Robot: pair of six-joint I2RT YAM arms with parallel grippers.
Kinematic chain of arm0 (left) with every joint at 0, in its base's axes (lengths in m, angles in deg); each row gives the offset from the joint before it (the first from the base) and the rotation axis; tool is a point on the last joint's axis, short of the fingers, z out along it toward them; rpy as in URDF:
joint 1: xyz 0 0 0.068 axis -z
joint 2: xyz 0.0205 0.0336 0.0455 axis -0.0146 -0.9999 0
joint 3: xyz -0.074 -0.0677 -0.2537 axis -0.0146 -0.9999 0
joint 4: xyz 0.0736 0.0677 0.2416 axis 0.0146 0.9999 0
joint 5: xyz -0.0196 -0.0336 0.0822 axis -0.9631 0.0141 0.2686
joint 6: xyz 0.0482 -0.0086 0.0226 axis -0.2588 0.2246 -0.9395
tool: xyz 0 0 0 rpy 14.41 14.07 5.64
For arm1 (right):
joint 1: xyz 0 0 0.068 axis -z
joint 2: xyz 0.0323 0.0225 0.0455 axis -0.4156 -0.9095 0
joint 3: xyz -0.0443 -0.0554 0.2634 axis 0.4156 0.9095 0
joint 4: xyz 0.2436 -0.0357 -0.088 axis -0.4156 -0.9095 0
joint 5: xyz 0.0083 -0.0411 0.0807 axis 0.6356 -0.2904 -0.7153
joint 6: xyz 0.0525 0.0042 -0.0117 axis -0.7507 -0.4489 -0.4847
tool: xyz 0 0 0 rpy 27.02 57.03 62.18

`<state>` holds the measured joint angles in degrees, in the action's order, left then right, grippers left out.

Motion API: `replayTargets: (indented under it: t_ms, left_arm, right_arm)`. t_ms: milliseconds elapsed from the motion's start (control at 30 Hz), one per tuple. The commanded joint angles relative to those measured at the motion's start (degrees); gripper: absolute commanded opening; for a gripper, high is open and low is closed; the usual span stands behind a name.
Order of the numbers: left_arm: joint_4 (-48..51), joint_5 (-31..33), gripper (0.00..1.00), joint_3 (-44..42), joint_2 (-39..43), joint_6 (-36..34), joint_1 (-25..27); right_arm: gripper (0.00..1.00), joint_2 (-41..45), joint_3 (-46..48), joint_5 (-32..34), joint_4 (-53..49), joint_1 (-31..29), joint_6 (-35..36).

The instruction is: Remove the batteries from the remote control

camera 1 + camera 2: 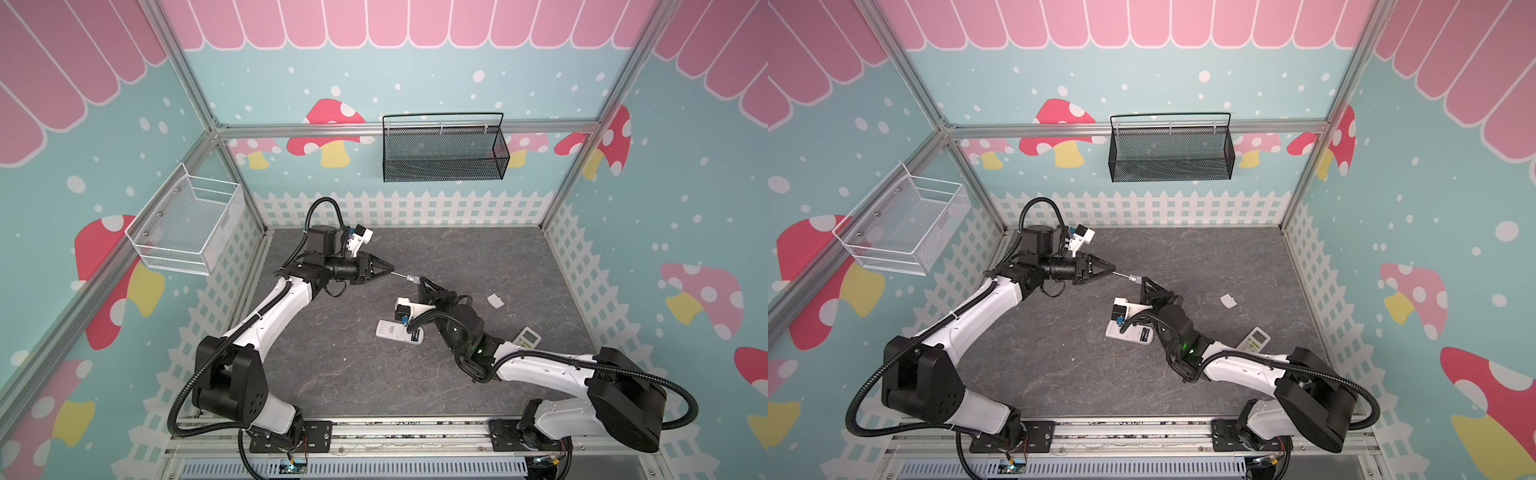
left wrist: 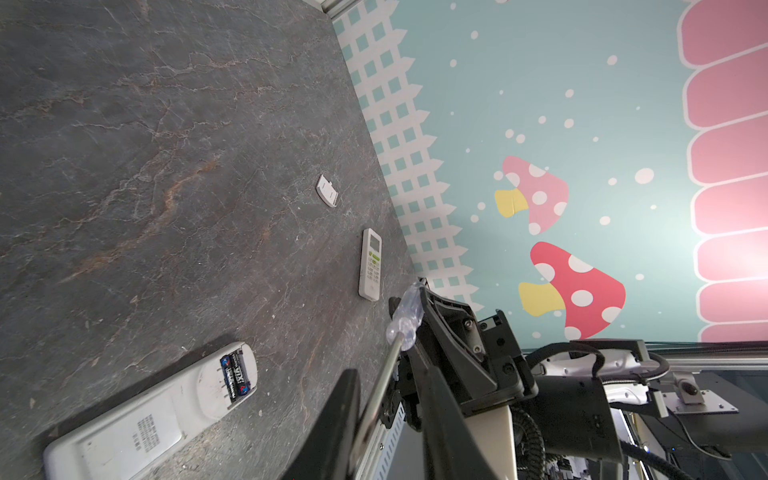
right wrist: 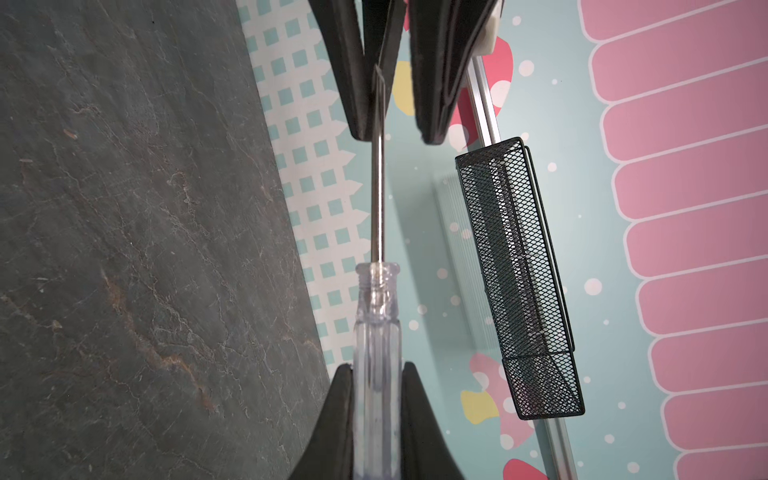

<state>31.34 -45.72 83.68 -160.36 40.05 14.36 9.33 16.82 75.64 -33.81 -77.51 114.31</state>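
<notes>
screwdriver shared between two claws, batteries not out yet

the right claw (image 1: 422, 280) pinches the see-through handle of the screwdriver (image 1: 409, 277) and holds it up over the bench (image 1: 478, 257), near the middle of both top views. the left claw (image 1: 391, 271) is at the other end. its fingers (image 3: 357, 104) stand a little apart with the thin metal rod between them, lying against one finger, so it does not look pinched.

the batteries (image 2: 236, 374) sit in the open slot at one end of the face-down remote (image 1: 392, 330), just below the middle of the frame in a top view. two dark ones show. the little lid (image 1: 495, 300) lies to the right of it.

i think this step is passing or steadying the tool. next, one claw needs a firm hold, then the tip must go down into the slot and lift a battery gently.
</notes>
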Motion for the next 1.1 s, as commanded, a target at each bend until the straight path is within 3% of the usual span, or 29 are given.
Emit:
replayTargets:
  t_ms: [0, 100, 233, 300, 433, 500, 567, 633, 733, 900, 1000, 1067]
  left_arm:
    - [-1.4, 0.0, 0.13, -0.5, -0.3, 0.2, 0.4]
    - [-1.2, -0.2, 0.06, -0.5, -0.5, 0.0, 0.7]
    - [-0.7, 0.0, 0.11, -0.8, -0.5, -0.7, 0.8]
    - [-0.6, -0.3, 0.01, -0.9, -0.5, -1.0, 0.9]
    - [-0.4, -0.1, 0.00, -0.5, -0.5, -1.7, 1.0]
    - [-0.2, -0.3, 0.00, -0.1, -0.3, -2.0, 0.6]
    - [-0.7, 0.1, 0.00, -0.1, -0.3, -2.3, 0.1]
    - [-1.7, 0.5, 0.00, -0.1, -0.3, -2.2, -0.9]
    - [-2.3, 0.5, 0.00, 0.5, 0.1, -1.8, -2.8]
    - [-7.9, -0.4, 0.00, -0.8, 0.5, 0.4, -6.0]
    - [-14.0, -2.1, 0.00, -2.4, 0.9, 3.9, -7.7]
    - [-19.1, -2.4, 0.00, -4.4, 1.2, 6.8, -8.8]
  right_arm:
    - [0.00, -1.1, -0.1, 1.0, 2.5, -0.8, 1.6]
    - [0.00, -1.0, 0.0, 0.7, 2.7, -1.0, 1.4]
    - [0.00, -2.2, -0.6, 2.7, 3.3, -1.0, 2.1]
    - [0.00, -1.7, -0.3, 2.0, 3.2, -1.0, 1.5]
    - [0.02, -1.7, -0.1, 2.5, 3.3, -1.0, 0.5]
    - [0.13, -0.5, 0.5, 2.8, 3.3, -0.9, -1.6]
    - [0.35, 2.1, 2.4, 0.3, 3.2, 0.0, -5.4]
    - [0.63, 5.6, 4.4, -1.2, 2.6, 1.2, -10.4]
    - [0.96, 10.0, 5.0, -1.2, -0.7, 3.3, -19.1]
    - [0.99, 14.9, 3.4, -11.1, -9.4, 10.7, -39.9]
    - [0.99, 13.6, -2.4, -8.7, -18.0, 14.9, -60.4]
    - [0.99, 10.0, -8.8, -11.7, -26.9, 17.3, -66.3]
